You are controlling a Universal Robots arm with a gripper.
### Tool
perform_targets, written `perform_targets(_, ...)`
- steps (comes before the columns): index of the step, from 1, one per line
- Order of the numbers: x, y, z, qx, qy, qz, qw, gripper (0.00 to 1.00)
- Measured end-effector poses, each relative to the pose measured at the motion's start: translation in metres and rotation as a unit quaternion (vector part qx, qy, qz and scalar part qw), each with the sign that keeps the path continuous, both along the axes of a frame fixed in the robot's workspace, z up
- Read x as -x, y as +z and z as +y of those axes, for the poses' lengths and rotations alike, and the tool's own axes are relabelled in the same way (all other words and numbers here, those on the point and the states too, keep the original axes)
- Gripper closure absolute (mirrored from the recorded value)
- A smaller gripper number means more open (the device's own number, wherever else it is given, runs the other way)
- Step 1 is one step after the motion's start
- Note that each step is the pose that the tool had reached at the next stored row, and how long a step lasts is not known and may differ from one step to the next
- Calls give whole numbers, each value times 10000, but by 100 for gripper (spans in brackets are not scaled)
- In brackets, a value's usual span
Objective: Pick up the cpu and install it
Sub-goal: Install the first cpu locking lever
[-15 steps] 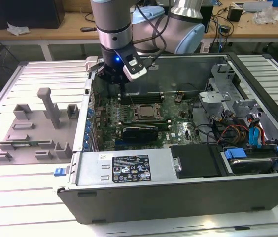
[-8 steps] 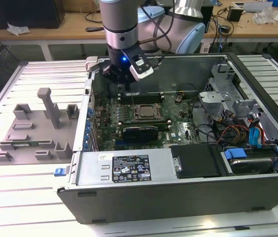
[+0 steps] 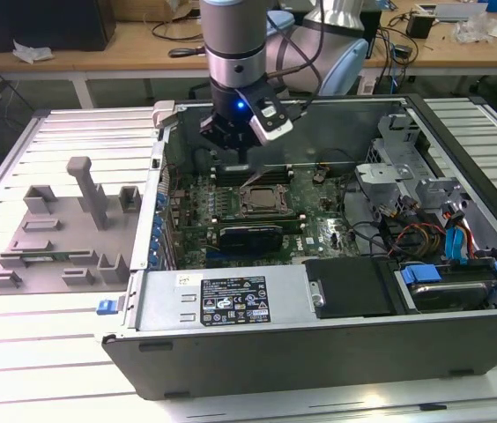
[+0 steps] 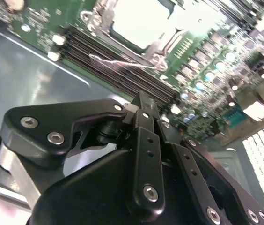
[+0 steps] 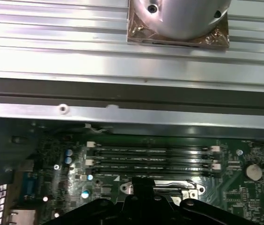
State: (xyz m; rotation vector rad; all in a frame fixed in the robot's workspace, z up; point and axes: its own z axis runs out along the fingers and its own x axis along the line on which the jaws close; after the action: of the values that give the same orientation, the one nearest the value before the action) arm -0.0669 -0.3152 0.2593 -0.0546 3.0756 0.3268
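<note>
"Exterior view, left to right: what is showing?"

"Grey fixture blocks (image 3: 63,238) are standing on the table (image 3: 37,352) at that view's left. An open computer case (image 3: 231,304) is lying beside them, and the gripper (image 3: 241,157) is hanging inside it, above the motherboard (image 3: 328,231). It is pressed together. The cpu (image 3: 262,201) is lying close by the gripper, not touching it; in the second wrist view the cpu (image 4: 139,21) is gleaming inside its socket frame (image 4: 91,18)"

"What could be going wrong?"

"If the cpu is sitting even slightly crooked, I am judging that any downward press could be bending socket pins. The gripper is also hanging near the memory slots (image 4: 104,54), risking a knock"
</note>
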Motion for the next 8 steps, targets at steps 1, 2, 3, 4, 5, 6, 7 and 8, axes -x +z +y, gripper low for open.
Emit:
perform_targets(1,-34,0,0,0,-2,1,10000,89)
perform_targets(2,-43,0,-1,1,-3,2,10000,89)
perform_targets(3,-43,0,-1,0,-3,2,10000,89)
perform_targets(4,-44,0,-1,0,-4,1,10000,89)
perform_targets(5,-46,0,0,0,-4,1,10000,89)
perform_targets(6,-46,0,-1,0,-3,1,10000,89)
perform_targets(7,-46,-1,-1,0,-6,1,10000,89)
perform_targets(8,-47,-11,-1,2,-34,1,10000,89)
